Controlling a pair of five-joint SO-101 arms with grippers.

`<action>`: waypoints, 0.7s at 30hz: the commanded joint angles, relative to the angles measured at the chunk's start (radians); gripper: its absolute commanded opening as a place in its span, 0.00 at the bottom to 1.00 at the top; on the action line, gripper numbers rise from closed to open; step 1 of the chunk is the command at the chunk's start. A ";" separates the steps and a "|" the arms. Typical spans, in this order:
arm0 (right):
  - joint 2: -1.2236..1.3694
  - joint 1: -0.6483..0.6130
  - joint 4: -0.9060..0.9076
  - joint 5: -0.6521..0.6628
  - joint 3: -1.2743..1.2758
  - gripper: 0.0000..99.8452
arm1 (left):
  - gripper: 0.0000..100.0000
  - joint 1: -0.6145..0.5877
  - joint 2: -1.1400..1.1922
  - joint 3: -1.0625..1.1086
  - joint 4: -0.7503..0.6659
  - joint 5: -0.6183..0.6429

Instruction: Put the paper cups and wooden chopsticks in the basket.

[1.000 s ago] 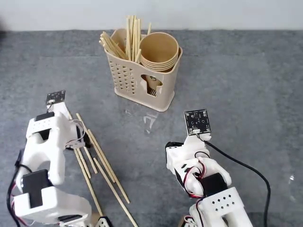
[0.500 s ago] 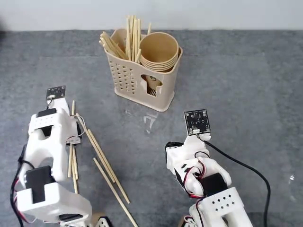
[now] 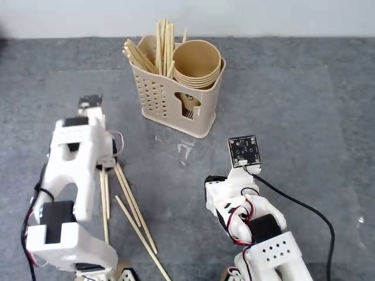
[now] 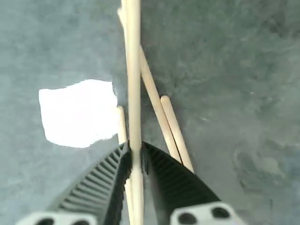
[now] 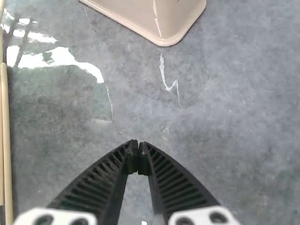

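A beige slotted basket (image 3: 176, 99) stands at the back of the grey table, holding a stack of paper cups (image 3: 196, 58) and several wooden chopsticks (image 3: 159, 44). My left gripper (image 4: 134, 149) is shut on one chopstick (image 4: 133, 70), held above the mat. Under it lie loose chopsticks (image 4: 165, 123). From the high view the left arm (image 3: 73, 170) stands left of the basket, with the held chopstick (image 3: 105, 202) running back under it and loose chopsticks (image 3: 132, 205) beside it. My right gripper (image 5: 137, 157) is shut on nothing, near the basket's corner (image 5: 161, 21).
The right arm (image 3: 249, 216) sits at the front right with its camera board (image 3: 244, 150) raised. Chopsticks lie at the edge of the right wrist view. Shiny patches (image 5: 51, 58) mark the mat in front of the basket.
The left arm has swung away from the front edge toward the basket, carrying the chopstick along. The loose chopsticks shifted slightly. The right arm has not moved.
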 commanded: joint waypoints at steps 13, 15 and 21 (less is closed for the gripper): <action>-0.016 -0.002 -0.016 0.009 -0.005 0.01 | 0.01 0.009 -0.025 -0.634 0.405 0.009; -0.016 -0.002 -0.016 0.009 -0.003 0.01 | 0.01 0.011 -0.063 -0.684 0.404 0.009; -0.016 -0.002 -0.016 0.009 -0.003 0.01 | 0.01 0.100 -0.296 -0.719 0.400 0.009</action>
